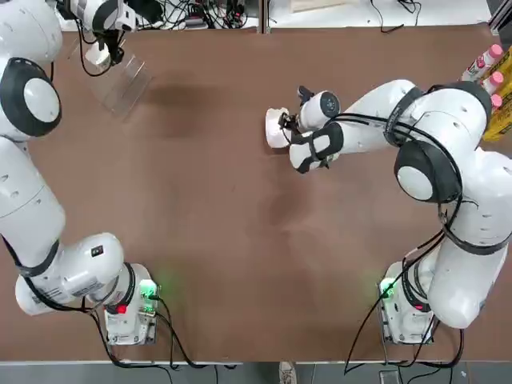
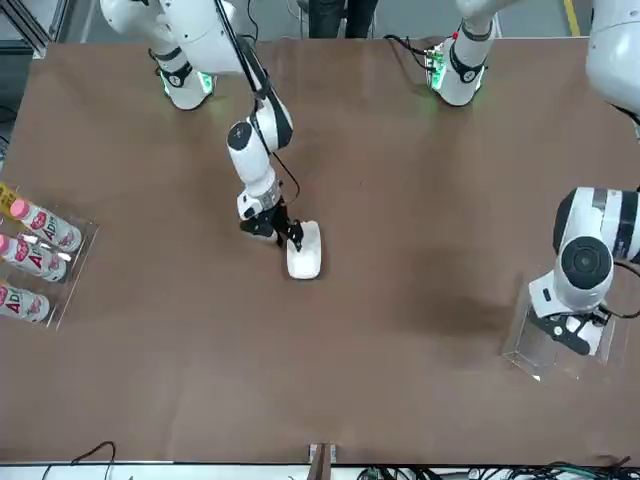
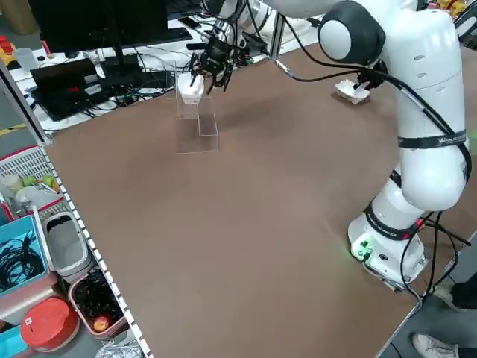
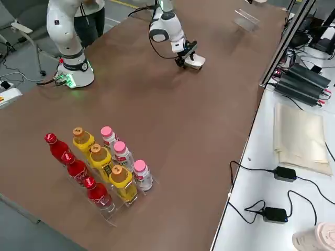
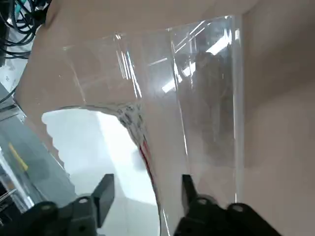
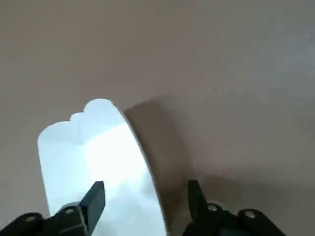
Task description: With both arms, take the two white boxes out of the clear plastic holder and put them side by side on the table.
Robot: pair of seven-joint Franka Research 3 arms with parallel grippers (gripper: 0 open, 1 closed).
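Note:
One white box (image 1: pixel 274 128) lies on the table (image 1: pixel 208 224) near the middle. My right gripper (image 1: pixel 288 125) is low at its edge. In the right wrist view the box (image 6: pixel 98 147) sits between the spread fingers (image 6: pixel 93 194), with a gap on one side. The other white box (image 3: pixel 190 89) stands in the clear plastic holder (image 3: pixel 200 123) at the table's far left corner. My left gripper (image 3: pixel 210 68) hovers just over it. The left wrist view shows this box (image 5: pixel 93 142) behind the parted fingers (image 5: pixel 187 189), which do not press on it, and the holder's wall (image 5: pixel 206 88).
A clear rack of bottles (image 4: pixel 104 167) stands at the table's right edge (image 1: pixel 490 72), behind my right arm. Cables (image 1: pixel 200 12) run along the far edge, and monitors and bins (image 3: pixel 45 246) stand off the left side. A person's legs (image 2: pixel 330 15) show behind the robot.

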